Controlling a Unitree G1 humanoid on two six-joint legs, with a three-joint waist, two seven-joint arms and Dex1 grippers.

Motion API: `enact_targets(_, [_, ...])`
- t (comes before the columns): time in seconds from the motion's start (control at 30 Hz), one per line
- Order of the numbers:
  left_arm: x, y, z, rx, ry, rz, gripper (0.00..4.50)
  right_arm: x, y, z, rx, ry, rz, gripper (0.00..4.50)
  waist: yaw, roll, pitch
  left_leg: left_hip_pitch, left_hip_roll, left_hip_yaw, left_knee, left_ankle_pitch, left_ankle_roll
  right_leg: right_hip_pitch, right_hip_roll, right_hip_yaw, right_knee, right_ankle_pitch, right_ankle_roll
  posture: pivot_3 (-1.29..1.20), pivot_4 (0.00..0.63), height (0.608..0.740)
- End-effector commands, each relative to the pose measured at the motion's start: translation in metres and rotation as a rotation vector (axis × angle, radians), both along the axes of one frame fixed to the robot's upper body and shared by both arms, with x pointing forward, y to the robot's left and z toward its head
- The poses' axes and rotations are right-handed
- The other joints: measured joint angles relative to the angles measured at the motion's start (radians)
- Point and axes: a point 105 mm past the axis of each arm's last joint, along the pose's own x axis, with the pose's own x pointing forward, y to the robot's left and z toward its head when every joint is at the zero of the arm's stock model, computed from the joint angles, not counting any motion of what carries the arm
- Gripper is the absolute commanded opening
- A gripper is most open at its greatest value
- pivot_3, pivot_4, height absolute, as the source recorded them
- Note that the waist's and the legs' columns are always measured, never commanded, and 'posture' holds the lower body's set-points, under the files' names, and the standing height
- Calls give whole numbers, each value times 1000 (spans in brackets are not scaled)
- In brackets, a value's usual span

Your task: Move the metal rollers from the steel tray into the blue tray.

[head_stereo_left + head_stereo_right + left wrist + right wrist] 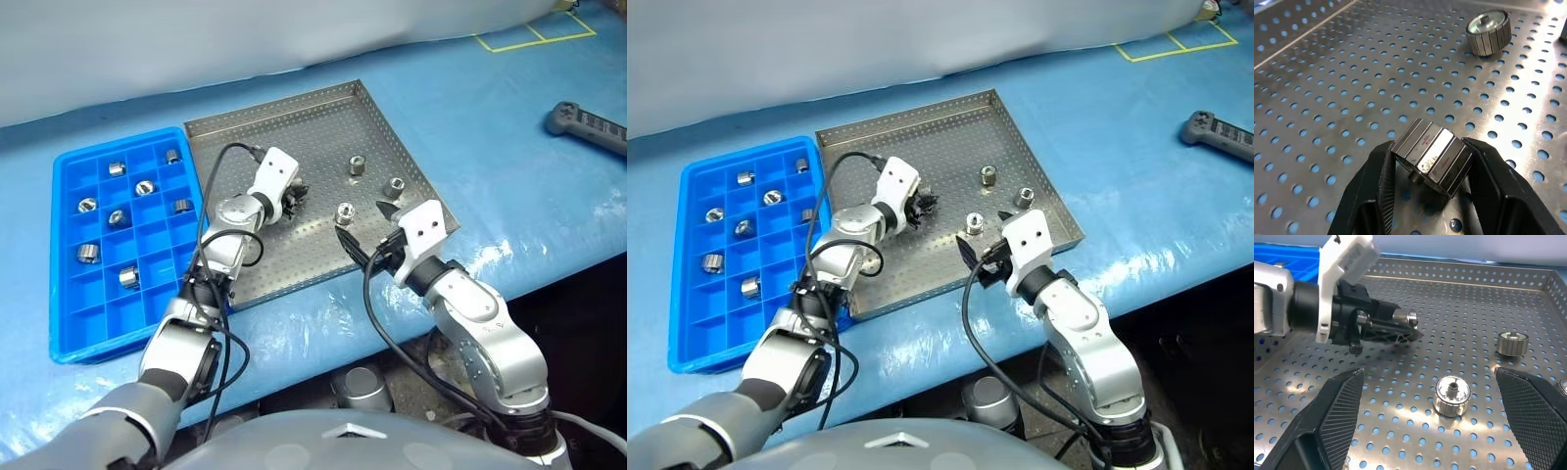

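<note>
The steel tray (294,127) lies in the middle of the blue-covered table. Three loose metal rollers (358,164) (395,185) (345,210) stand on its right half. My left gripper (297,196) is over the tray's middle, shut on one more roller (1432,156), which sits just above the perforated floor. My right gripper (364,223) hovers open at the tray's near right corner, with the nearest loose roller (1452,395) between and ahead of its fingers. The blue tray (61,255) lies to the left of the steel tray and holds several rollers (144,187) in separate compartments.
A grey hand-held controller (586,125) lies at the far right of the table. Yellow tape lines (534,37) mark the back right. The table's front edge runs just below the steel tray's near rim. A pale wall closes off the back.
</note>
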Motion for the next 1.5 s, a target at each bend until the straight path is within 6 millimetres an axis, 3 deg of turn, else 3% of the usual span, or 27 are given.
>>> enact_targets(0.03, [-6,22,64,-149,-212,99,1838,0,9,11,13,-41,47,4500,12,0,0,0,0,0,0,0,0,0,0,0,0,0,0,-276,150,740])
enact_targets(0.13, [-19,54,90,-201,-335,234,1838,-1,18,12,14,-44,89,4500,28,0,0,0,0,0,0,0,0,0,0,0,0,1,-1,-248,150,740])
enact_targets(0.23, [-38,89,99,-198,-397,368,1838,-3,30,16,25,-53,156,4500,39,0,0,1,1,0,0,0,0,0,0,0,0,2,-4,-218,150,740])
enact_targets(0.43, [-80,125,81,-32,-356,421,1838,-7,59,24,25,-66,361,4500,95,0,0,2,1,-1,1,0,0,0,1,0,1,2,-4,-116,150,740])
enact_targets(0.67, [-129,166,57,69,-217,608,1838,-4,89,30,5,-85,569,4500,183,-1,0,2,1,-2,1,0,-1,0,1,-2,1,3,-5,41,150,740])
enact_targets(0.9, [-170,177,30,126,-51,700,1838,-7,110,31,8,-88,702,4500,265,-1,0,2,1,-4,0,0,-1,1,0,-4,1,2,-8,124,150,740])
enact_targets(1.17, [-186,179,6,124,80,760,1838,-8,116,30,18,-83,738,4500,303,-1,0,2,1,-6,0,2,-4,1,0,-7,1,2,-9,142,150,740])
enact_targets(1.27, [-182,173,3,101,97,731,2788,-8,115,30,22,-84,725,4500,302,-1,0,2,1,-6,-1,2,-4,1,0,-7,1,2,-9,126,150,740])
enact_targets(1.43, [-163,158,14,63,37,644,4448,-3,107,30,45,-76,637,4500,303,-1,0,2,1,-7,-2,2,-4,1,0,-8,1,1,-10,83,150,740])
enact_targets(1.5, [-150,145,21,34,-18,583,4483,7,94,28,52,-68,507,4500,301,-1,0,2,1,-7,-2,2,-4,1,0,-8,1,1,-10,58,150,740])
